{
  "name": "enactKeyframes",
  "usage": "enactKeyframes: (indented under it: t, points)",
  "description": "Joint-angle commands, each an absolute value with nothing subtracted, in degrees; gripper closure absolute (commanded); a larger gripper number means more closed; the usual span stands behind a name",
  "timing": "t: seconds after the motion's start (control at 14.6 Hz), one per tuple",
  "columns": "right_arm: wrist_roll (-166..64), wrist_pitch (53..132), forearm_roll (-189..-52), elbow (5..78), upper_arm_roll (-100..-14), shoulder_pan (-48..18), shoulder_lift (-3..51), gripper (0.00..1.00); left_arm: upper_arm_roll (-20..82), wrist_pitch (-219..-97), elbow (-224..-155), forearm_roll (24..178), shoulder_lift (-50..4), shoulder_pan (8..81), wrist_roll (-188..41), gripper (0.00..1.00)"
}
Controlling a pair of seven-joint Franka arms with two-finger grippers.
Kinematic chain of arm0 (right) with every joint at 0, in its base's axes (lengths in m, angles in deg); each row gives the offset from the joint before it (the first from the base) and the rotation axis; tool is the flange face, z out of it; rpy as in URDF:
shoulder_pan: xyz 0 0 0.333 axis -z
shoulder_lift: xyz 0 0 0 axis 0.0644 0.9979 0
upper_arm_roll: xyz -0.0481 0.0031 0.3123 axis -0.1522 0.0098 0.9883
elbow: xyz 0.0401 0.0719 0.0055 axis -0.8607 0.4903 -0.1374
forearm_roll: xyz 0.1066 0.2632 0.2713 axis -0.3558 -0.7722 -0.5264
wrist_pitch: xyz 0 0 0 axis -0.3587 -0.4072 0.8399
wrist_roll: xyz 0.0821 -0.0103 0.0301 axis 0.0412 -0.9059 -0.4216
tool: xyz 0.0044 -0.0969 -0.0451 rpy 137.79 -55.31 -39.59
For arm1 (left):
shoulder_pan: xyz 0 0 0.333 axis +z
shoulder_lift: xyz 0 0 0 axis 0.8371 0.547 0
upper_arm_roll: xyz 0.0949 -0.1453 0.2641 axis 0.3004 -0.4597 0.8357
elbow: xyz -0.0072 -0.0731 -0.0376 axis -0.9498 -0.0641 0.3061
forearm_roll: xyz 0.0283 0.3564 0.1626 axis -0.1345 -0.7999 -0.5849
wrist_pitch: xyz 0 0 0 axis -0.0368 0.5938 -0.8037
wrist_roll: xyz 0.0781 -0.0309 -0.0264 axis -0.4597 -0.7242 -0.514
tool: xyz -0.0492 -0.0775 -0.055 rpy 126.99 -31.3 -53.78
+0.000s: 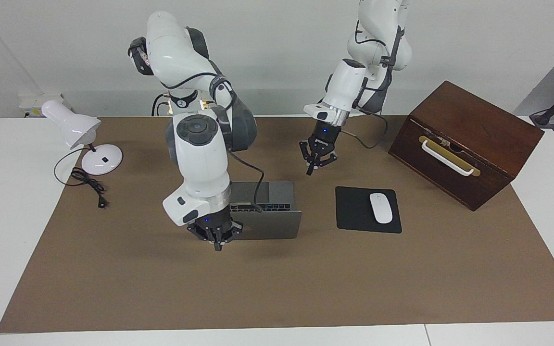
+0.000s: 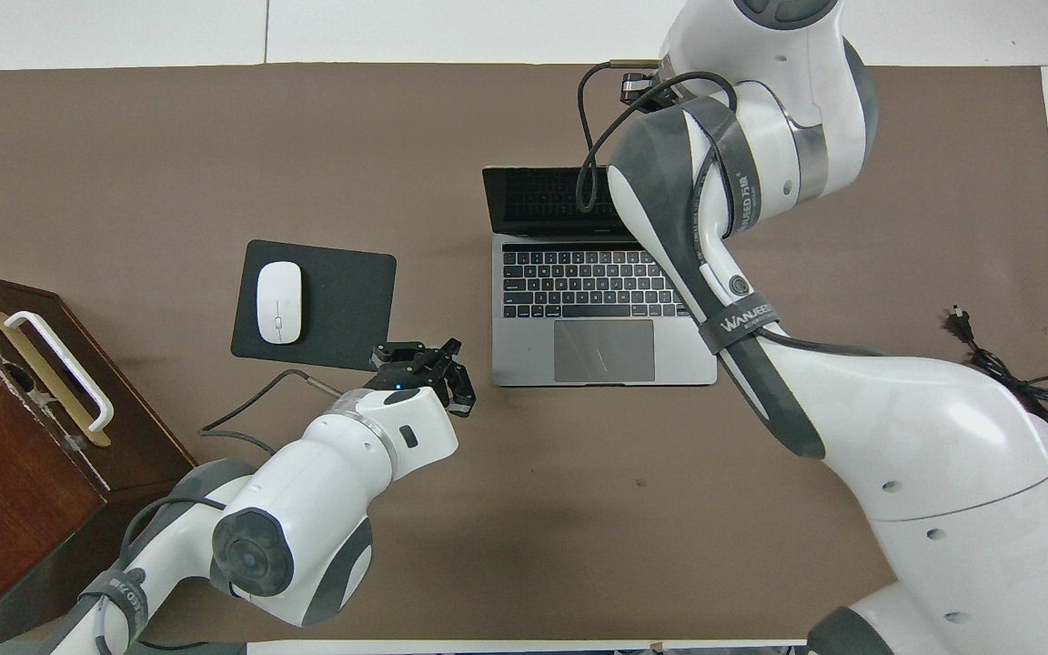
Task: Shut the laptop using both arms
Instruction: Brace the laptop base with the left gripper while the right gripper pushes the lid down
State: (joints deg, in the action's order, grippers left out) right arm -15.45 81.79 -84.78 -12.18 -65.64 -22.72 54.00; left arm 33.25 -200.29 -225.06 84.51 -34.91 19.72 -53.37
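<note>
Hanging with fingertips pinched together and nothing held, the right gripper (image 1: 218,246) is over the brown mat just off the laptop's (image 1: 267,223) raised lid, at the corner toward the right arm's end. That thin silver-grey slab stands open mid-table, black keys and smooth grey trackpad (image 2: 604,350) showing. The left gripper (image 1: 311,168), likewise closed and empty, hangs over bare mat between the laptop and the flat black mouse pad (image 1: 354,211), which carries a glossy white mouse (image 1: 381,207).
</note>
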Motion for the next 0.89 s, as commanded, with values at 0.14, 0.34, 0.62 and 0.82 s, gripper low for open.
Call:
enactKeyframes:
  t: [0.14, 0.34, 0.62, 0.82]
  points:
    - [-13.6, 81.5, -83.3, -12.7, -65.7, -23.1, 54.2, 1.0, 34.1, -204.6, -224.7, 85.5, -31.7, 17.8, -52.1, 1.0]
    - [-13.0, 81.4, -83.5, -12.7, -65.6, -23.4, 54.0, 1.0, 33.7, -210.7, -223.3, 85.3, -26.5, 17.6, -52.2, 1.0]
    - [-13.0, 81.4, -84.4, -12.7, -65.1, -24.5, 53.9, 1.0, 33.5, -215.4, -222.1, 85.0, -22.3, 17.6, -52.1, 1.0]
    - [-13.5, 81.2, -84.8, -12.7, -62.6, -23.9, 53.7, 1.0, 32.3, -219.8, -221.2, 85.1, -19.3, 17.7, -52.2, 1.0]
